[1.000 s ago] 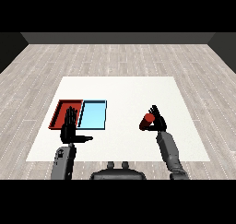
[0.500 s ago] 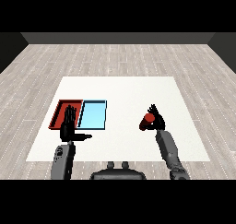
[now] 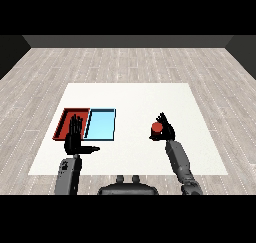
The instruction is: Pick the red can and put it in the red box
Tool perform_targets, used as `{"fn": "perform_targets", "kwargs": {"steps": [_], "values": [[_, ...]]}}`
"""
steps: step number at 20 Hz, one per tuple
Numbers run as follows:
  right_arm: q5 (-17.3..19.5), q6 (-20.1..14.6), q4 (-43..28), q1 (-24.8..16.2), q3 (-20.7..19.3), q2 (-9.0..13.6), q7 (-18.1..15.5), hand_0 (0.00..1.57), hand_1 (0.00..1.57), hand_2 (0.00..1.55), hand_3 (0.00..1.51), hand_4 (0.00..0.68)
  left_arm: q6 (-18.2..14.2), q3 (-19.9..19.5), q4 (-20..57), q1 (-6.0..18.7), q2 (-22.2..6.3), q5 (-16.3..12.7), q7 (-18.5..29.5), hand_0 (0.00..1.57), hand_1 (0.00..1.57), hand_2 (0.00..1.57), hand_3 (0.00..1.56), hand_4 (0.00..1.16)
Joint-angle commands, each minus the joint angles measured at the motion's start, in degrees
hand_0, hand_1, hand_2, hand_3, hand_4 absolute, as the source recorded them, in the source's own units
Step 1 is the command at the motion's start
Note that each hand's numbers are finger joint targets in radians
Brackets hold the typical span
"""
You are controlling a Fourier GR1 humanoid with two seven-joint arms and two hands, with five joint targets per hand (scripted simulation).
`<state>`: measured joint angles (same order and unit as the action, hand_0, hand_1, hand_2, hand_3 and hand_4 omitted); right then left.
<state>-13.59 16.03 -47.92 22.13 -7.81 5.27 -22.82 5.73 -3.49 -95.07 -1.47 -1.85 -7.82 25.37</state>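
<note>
The right hand (image 3: 166, 129) is on the right part of the white table (image 3: 135, 99), and its fingers curl around the red can (image 3: 157, 128) — the can sits on the inner side of this hand, against the palm, with its red top visible. I cannot tell if the can touches the table or is a little above it. The grey right forearm (image 3: 181, 164) goes back from the hand toward the lower edge of the view. The left hand (image 3: 75, 139) is wide, with straight fingers pointing forward and the thumb stretched toward the middle of the table; it holds nothing. Beneath its fingers lies the red tray (image 3: 64, 123) — the fingers cover part of it. The light blue tray (image 3: 101, 125) is touching the red tray, forward and to the inner side of the left hand. Both trays are well apart from the right hand and the can, across the table on its inner side.
</note>
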Motion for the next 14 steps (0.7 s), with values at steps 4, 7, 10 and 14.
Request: {"fn": "perform_targets", "kwargs": {"steps": [4,7,10,14], "values": [[0.70,-1.76,7.18,4.98,-1.00,0.08,-0.58,0.00,0.00,0.00,0.00,0.000,0.76,-1.36,1.61,2.86,-1.50,-0.91,-1.27,0.00,0.00,0.00,0.00,0.00],[0.61,-2.25,0.67,0.78,0.37,0.21,2.67,0.00,0.00,0.00,0.00,0.000,-1.30,2.17,-4.90,-2.52,1.60,0.49,-2.28,0.00,0.00,0.00,0.00,0.00],[1.95,-5.47,1.22,0.86,1.55,-2.25,2.38,0.00,0.00,0.00,0.00,0.000,1.61,-2.21,2.65,2.19,-1.65,-1.43,0.98,0.00,0.00,0.00,0.00,0.00],[5.61,-10.27,10.65,6.90,0.57,-2.26,-3.97,1.52,1.52,1.50,1.46,0.493,1.97,-2.29,2.87,2.99,-2.19,-1.62,0.02,0.00,0.00,0.00,0.00,0.00]]}}
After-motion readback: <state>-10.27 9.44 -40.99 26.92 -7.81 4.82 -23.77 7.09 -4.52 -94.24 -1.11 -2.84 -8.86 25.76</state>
